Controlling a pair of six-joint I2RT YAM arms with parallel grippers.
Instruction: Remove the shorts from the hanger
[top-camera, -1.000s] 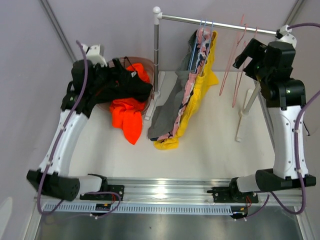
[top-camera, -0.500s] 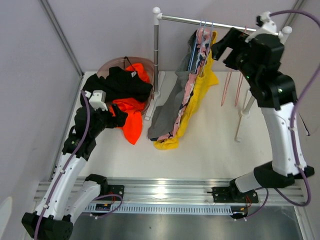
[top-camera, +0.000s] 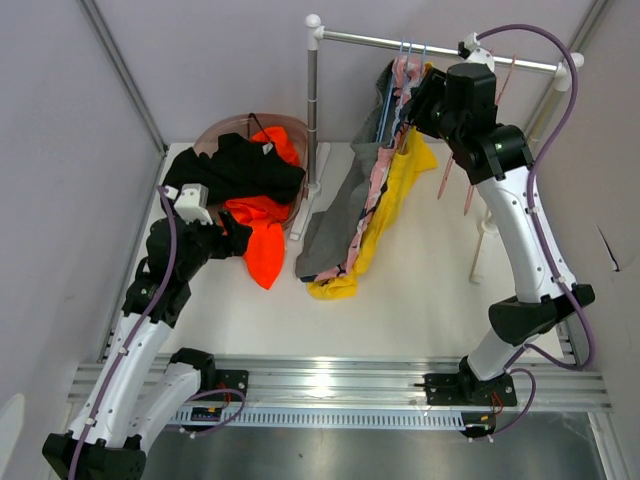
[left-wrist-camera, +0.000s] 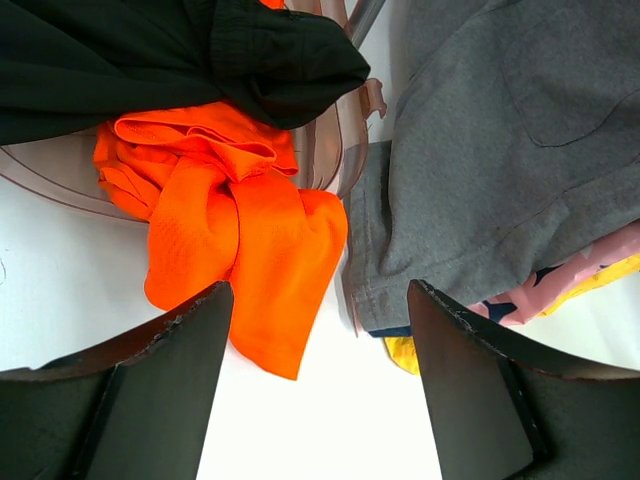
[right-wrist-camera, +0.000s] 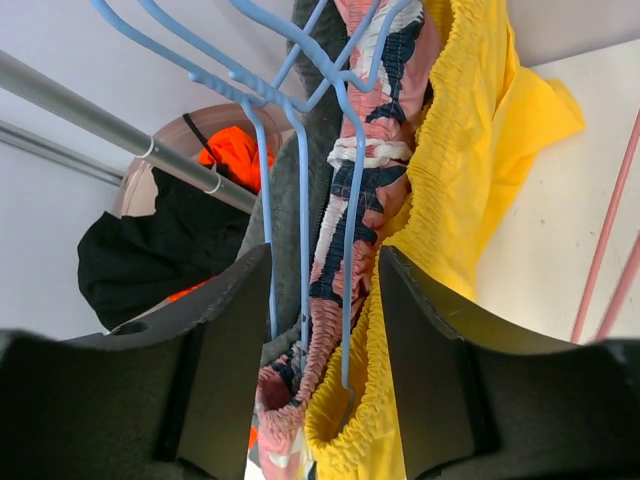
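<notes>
Although the left gripper (left-wrist-camera: 320, 295) hung wide open and empty over the table (left-wrist-camera: 60, 300), near the orange shorts (left-wrist-camera: 240, 230) spilling from the bowl (top-camera: 250, 120) under the black shorts (left-wrist-camera: 150, 60), the risk sat further right. There the grey shorts (left-wrist-camera: 500, 150), pink shorts (right-wrist-camera: 365, 190) and yellow shorts (right-wrist-camera: 470, 150) hung from blue hangers (right-wrist-camera: 300, 100) on the rail (right-wrist-camera: 100, 125). The right gripper (right-wrist-camera: 325, 260) stood partly open astride the wires and the pink waistband, gripping nothing. Closing there might pinch wire with cloth and drag a hanger along. How the waistbands were fastened was hidden in the folds.
</notes>
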